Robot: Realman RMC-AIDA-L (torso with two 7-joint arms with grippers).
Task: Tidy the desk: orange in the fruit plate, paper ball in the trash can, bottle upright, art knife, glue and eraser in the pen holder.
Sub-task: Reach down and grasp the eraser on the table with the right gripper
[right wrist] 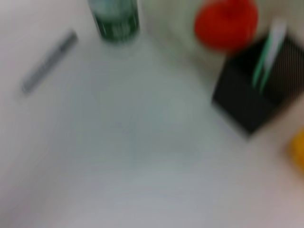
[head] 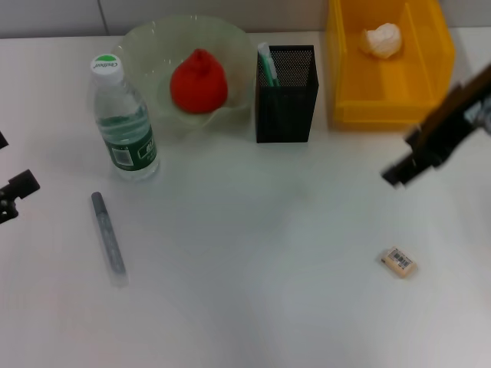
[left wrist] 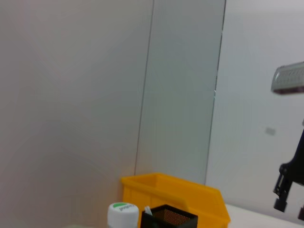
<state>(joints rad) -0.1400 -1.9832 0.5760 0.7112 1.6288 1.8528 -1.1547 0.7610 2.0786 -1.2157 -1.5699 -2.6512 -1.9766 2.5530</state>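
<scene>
The orange (head: 198, 82) lies in the pale-green fruit plate (head: 150, 37) at the back. The bottle (head: 123, 123) stands upright just left of the plate. Inside the yellow trash can (head: 338, 77) rests the paper ball (head: 382, 40). A green-and-white glue stick (head: 267, 65) pokes out of the black mesh pen holder (head: 285, 107). The grey art knife (head: 108, 234) lies flat on the front left of the table, and the eraser (head: 399, 261) lies at the front right. My right gripper (head: 396, 174) hovers above the table, behind the eraser. My left gripper (head: 11, 198) sits at the far left edge.
The white table meets a pale wall behind the containers. In the left wrist view the trash can (left wrist: 176, 194), the bottle cap (left wrist: 122, 213) and the pen holder (left wrist: 168, 218) line up low. The right wrist view looks down on the knife (right wrist: 49, 62) and the pen holder (right wrist: 256, 92).
</scene>
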